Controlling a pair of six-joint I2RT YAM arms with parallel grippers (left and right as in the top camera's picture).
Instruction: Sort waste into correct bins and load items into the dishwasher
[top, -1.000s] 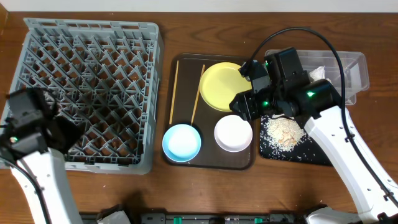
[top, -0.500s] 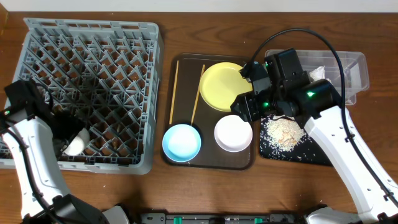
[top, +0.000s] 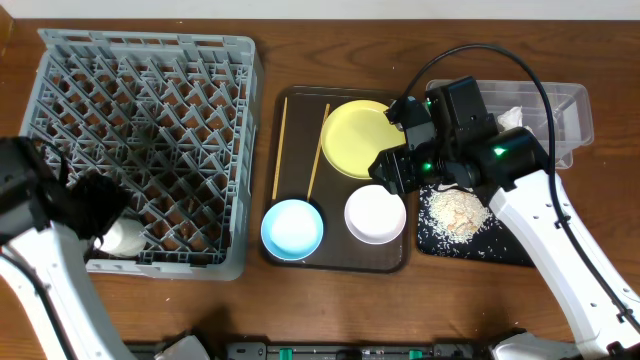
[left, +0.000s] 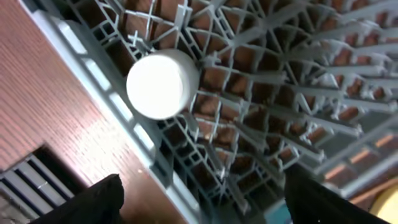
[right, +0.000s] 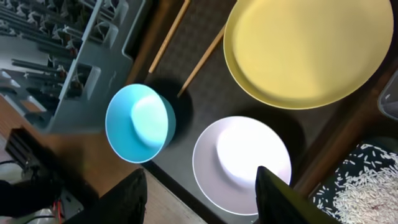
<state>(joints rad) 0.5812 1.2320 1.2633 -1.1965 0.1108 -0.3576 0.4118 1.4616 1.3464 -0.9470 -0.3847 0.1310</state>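
Underneath, wood-grain table (top: 300, 300), left pincer (left: 202, 186) wide, right pincer (right: 202, 177) wide, cup (left: 163, 84) in rack (top: 246, 200)

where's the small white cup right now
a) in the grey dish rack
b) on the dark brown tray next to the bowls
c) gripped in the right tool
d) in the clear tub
a: the small white cup sits among the pegs of the grey dish rack, close to the middle of its front edge, just inside its rim.
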